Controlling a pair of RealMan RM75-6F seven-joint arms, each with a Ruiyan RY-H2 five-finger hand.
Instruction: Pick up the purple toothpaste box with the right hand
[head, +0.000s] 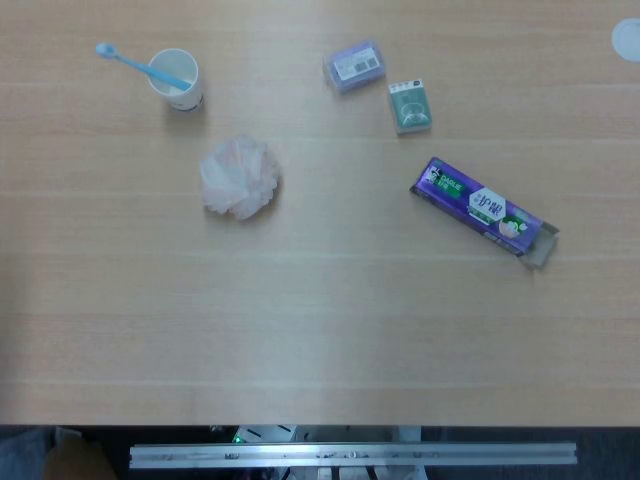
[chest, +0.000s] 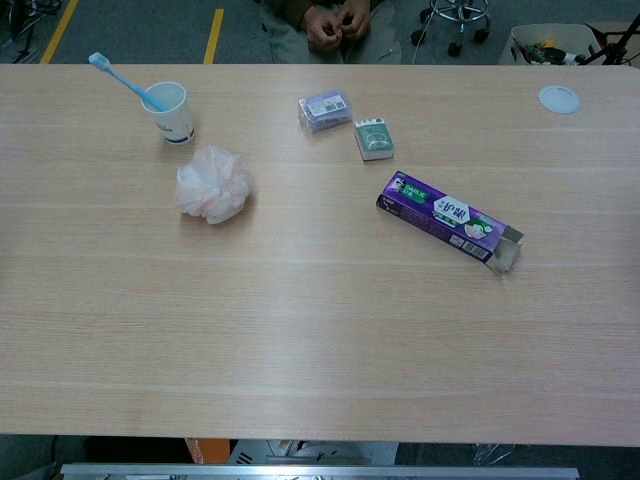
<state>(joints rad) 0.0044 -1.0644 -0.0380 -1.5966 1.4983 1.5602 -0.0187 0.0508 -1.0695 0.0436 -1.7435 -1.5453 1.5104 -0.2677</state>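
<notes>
The purple toothpaste box (head: 482, 209) lies flat on the wooden table, right of centre, slanting from upper left to lower right. Its lower right end flap stands open. In the chest view the same purple toothpaste box (chest: 447, 217) sits at mid-right, nothing touching it. Neither of my hands shows in the head view or the chest view.
A white cup (head: 176, 78) with a blue toothbrush (head: 125, 60) stands far left. A pink bath pouf (head: 240, 177) lies below it. A small purple box (head: 354, 66) and a green box (head: 410, 106) lie beyond the toothpaste box. A white disc (chest: 559, 98) sits far right.
</notes>
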